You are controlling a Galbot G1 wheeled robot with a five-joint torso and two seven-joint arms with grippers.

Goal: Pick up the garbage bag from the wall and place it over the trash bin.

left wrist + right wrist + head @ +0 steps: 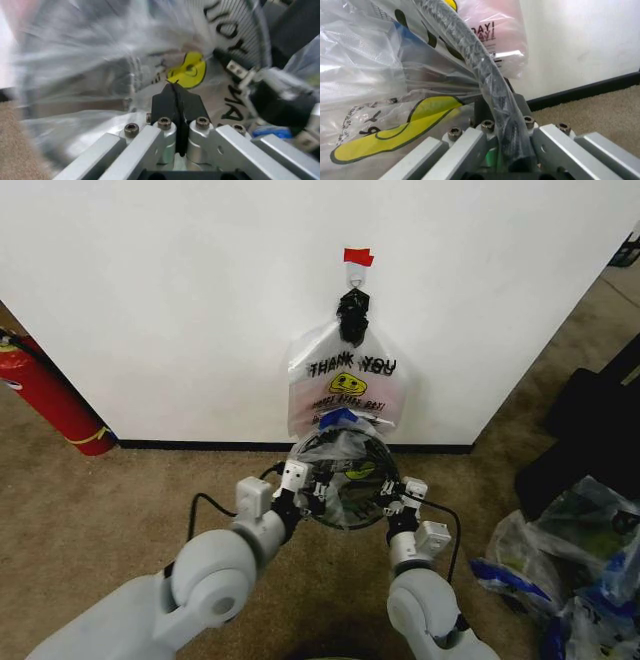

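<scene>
Head view puts me at the fitting step: the garbage bag (345, 480) is off the wall (180, 300) and stretched across the mouth of the trash bin (345, 515), which stands on the carpet just in front of the baseboard, directly below the hook (357, 272) and its red tape (358, 256). A whitish "THANK YOU" bag (345, 385) hangs from that hook, its lower edge just above the bin.

My left gripper (312, 492) sits at the bin's left rim and my right gripper (392, 502) at its right rim, both touching plastic.

From the left wrist, the fingers (177, 105) are pressed together tip to tip. Clear film lies bunched in front of and around them; I read that as a pinch on the bag, though the fold itself is hard to make out.

From the right wrist, the film-wrapped bin rim (485, 82) runs right down across the jaws, so I judge they are shut on the bag's film at most.

My judgement: the bag is nearly seated. What the next move calls for is drawing the film down over the rim evenly on both sides, gently, since it is thin and could tear or tip the light bin.
</scene>
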